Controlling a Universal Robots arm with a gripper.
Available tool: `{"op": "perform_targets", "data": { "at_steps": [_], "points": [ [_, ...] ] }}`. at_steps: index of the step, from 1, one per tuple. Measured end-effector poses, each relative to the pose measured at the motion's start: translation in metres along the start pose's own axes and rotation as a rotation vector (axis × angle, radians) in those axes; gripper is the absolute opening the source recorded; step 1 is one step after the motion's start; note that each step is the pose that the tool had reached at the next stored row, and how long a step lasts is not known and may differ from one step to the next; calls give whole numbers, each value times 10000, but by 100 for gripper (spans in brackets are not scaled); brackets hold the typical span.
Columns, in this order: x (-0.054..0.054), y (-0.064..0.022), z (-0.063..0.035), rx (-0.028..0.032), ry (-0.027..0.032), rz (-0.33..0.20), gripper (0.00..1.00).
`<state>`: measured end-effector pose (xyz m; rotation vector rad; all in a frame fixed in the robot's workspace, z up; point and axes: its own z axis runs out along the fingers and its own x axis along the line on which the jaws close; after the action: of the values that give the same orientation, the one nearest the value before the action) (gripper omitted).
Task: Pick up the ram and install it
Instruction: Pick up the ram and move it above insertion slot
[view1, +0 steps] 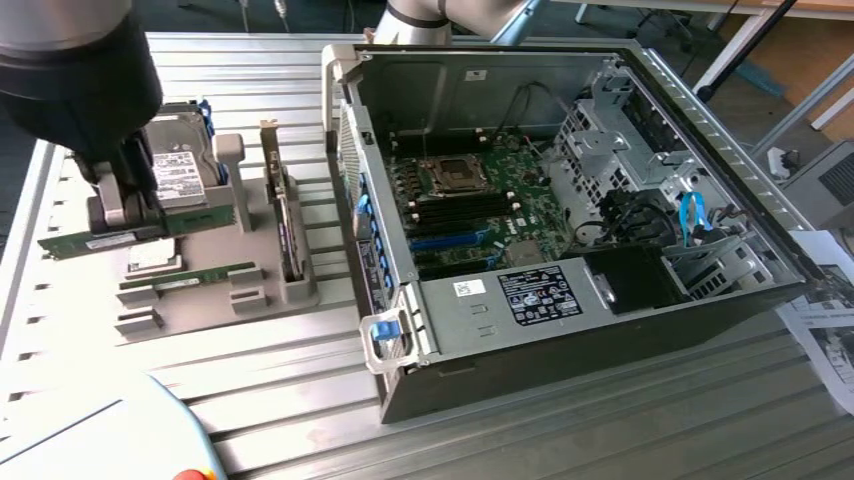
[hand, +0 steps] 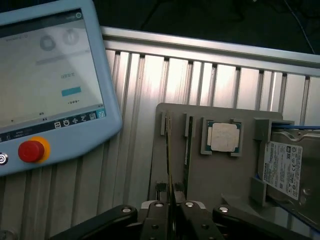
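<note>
here the pincer (hand: 171, 210) is clenched on the ram (view1: 80, 243) (thin green stick) at the grey tray (view1: 267, 292).

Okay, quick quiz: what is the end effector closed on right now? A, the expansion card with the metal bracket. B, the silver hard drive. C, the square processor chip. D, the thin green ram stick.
D: in the wrist view the end effector has its fingers pressed against both faces of the thin ram, which is held on edge above the gray holder. The hard drive and processor chip lie apart from it.
</note>
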<state>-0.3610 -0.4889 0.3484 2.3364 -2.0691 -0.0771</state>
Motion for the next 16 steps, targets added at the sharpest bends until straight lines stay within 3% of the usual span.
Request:
{"op": "perform_targets", "data": {
  "at_steps": [8,10,14,16],
  "points": [
    [-6,9,-266,0,1,0,15],
    [-4,-7,-283,-1,-1,-1,15],
    [12,-136,-290,-35,-3,1,15],
    [25,-249,-293,-71,-8,2,15]
  ]
}}
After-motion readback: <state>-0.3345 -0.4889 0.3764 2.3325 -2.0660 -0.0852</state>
